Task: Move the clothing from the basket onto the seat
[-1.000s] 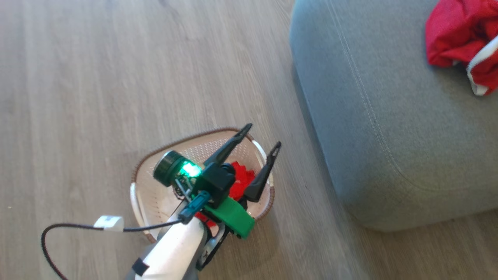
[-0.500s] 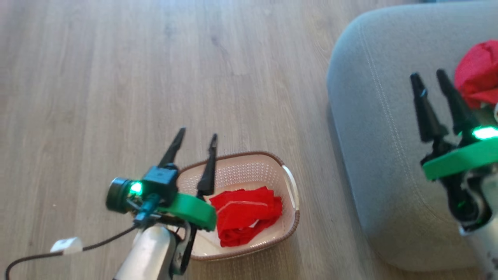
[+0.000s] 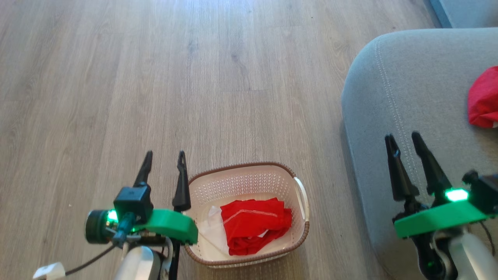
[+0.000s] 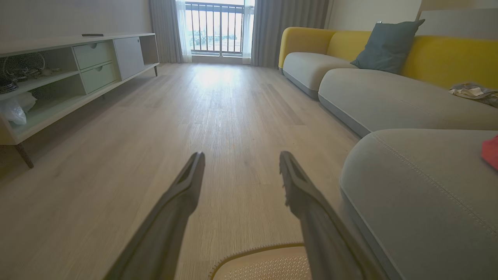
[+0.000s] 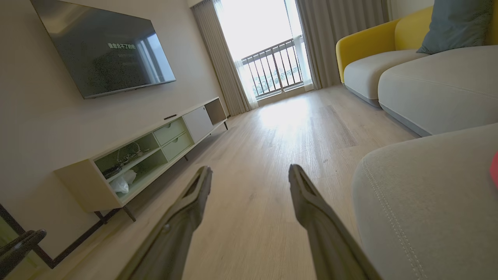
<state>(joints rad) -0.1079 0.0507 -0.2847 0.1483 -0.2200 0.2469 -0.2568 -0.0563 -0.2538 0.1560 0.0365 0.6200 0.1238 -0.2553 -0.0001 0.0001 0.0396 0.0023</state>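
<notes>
**A:** Left gripper (image 3: 165, 155) first: fingers spread wide with nothing between them, hanging at the left end of the basket (image 3: 241, 167), tips out over the wooden floor (image 3: 194, 77).

**B:** And the wrist camera agrees: two dark fingers well apart, bare boards beyond, the basket's braided rim just peeking in below. What about the right gripper (image 3: 402, 136)?

**A:** Same picture there! Jaws wide apart, empty, poised above the near edge of the seat (image 3: 408, 85), alongside its pale stitched seam.

**B:** So where's the clothing?

**A:** One red garment (image 3: 255, 225) lies crumpled in the basket, towards its right side, with a pale sheet (image 3: 212, 229) beside it on the basket floor.

**B:** And on the cushion?

**A:** A red bundle (image 3: 484, 103) sits on the seat at the far right of the head view, well apart from the right gripper. The basket itself stands on the floor, near the seat's rounded corner but not touching it.
</notes>
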